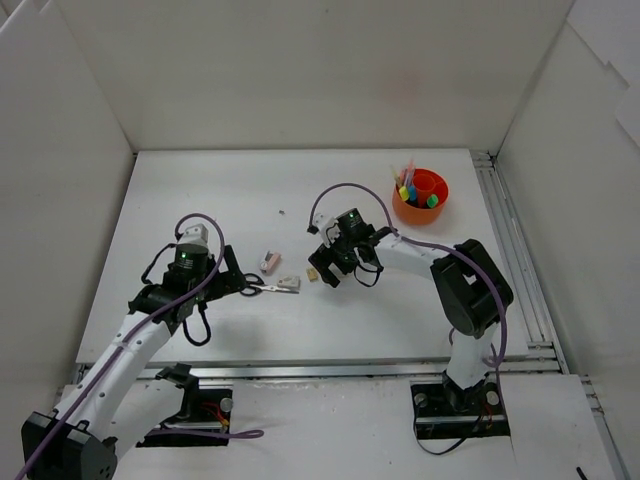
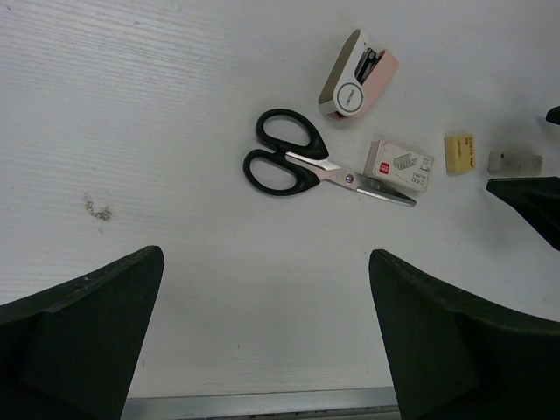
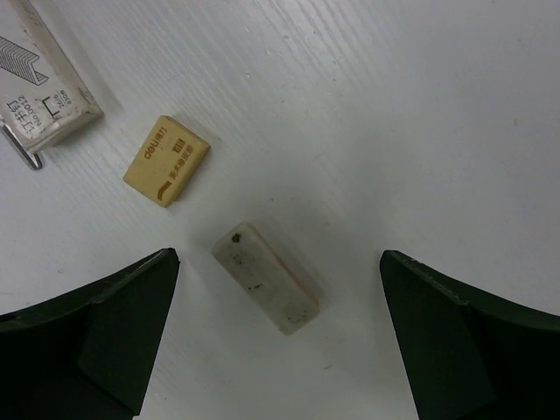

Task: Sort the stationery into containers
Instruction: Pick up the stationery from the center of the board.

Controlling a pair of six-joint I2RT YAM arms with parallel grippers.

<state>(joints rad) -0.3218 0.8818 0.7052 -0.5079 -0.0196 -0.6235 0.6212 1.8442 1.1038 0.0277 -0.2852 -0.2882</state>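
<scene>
- Right tool (image 3: 280, 337) wide open, empty — white eraser (image 3: 267, 276) lies lower centre on the surface, skewed between the fingers; I'd square up across its narrow sides before descending.
- Left tool (image 2: 271, 341) open, empty — scissors (image 2: 324, 171) lie mid-frame.

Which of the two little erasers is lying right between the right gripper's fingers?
The longer off-white eraser lies under the open right gripper, between its fingers; the squarer yellow eraser lies outside them.

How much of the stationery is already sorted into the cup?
Done: highlighters stand in the orange cup. In hand: nothing; both pincers are open, the right pincer above the white eraser, the left pincer near the scissors. Left: scissors, stapler, staple box, yellow eraser, white eraser.
</scene>
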